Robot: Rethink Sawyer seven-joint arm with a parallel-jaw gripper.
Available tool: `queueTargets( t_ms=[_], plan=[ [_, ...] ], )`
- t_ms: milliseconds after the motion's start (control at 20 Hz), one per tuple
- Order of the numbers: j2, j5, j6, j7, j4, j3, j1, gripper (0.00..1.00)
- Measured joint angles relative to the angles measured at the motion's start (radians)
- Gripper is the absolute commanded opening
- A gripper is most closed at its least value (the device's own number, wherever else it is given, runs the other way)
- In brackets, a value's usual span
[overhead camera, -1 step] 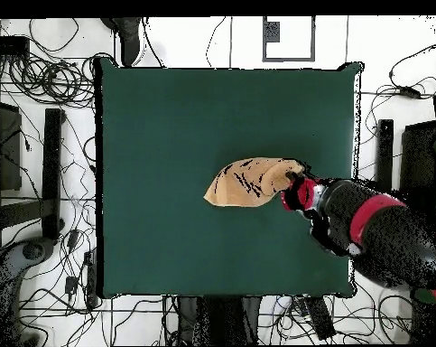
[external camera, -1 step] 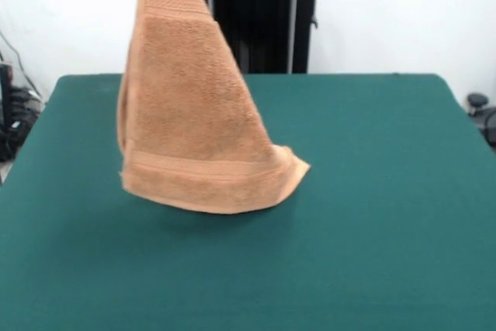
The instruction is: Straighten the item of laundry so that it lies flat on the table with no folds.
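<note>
The item of laundry (external camera, -1 step: 194,114), an orange-tan terry towel, hangs in a tall drooping cone from above the front view's top edge. Its banded lower hem sits at or just over the table (external camera, -1 step: 372,191), with a shadow beneath it. In the overhead view the towel (overhead camera, -1 step: 248,181) is a small bunched shape right of the table's middle. My gripper (overhead camera, -1 step: 296,188) is shut on its right end, and the red and black arm (overhead camera, -1 step: 375,221) reaches in from the right. The front view does not show the gripper.
Green table (overhead camera, -1 step: 167,117) surface extends on all sides of the towel. A black stand (external camera, -1 step: 263,21) rises behind the far edge in the front view. Cables (overhead camera, -1 step: 50,81) and dark boxes (overhead camera, -1 step: 51,172) lie on the floor around the table.
</note>
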Motion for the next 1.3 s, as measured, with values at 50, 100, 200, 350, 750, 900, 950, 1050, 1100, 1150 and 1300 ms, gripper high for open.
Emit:
queueTargets(
  t_ms=[50,100,200,350,750,900,950,1050,1100,1150,1300],
  plan=[
    [0.006,-0.006,0.015,0.0,-0.015,0.0,0.0,0.0],
    [0.018,-0.016,0.038,0.0,-0.039,0.0,0.0,0.0],
    [0.035,-0.031,0.077,0.0,-0.078,0.0,0.001,0.0],
    [0.069,-0.055,0.152,0.0,-0.15,-0.001,0.005,0.0],
    [0.158,-0.108,0.331,-0.005,-0.326,-0.001,0.024,0.0],
    [0.195,-0.126,0.388,-0.013,-0.388,-0.001,0.033,0.0],
    [0.21,-0.133,0.408,-0.019,-0.411,-0.001,0.036,0.0],
    [0.241,-0.153,0.459,-0.038,-0.472,-0.001,0.046,0.0],
    [0.251,-0.16,0.476,-0.046,-0.492,-0.001,0.049,0.0],
    [0.259,-0.166,0.498,-0.055,-0.518,-0.001,0.053,0.0],
    [0.282,-0.183,0.56,-0.081,-0.593,-0.001,0.063,0.0]
  ],
)
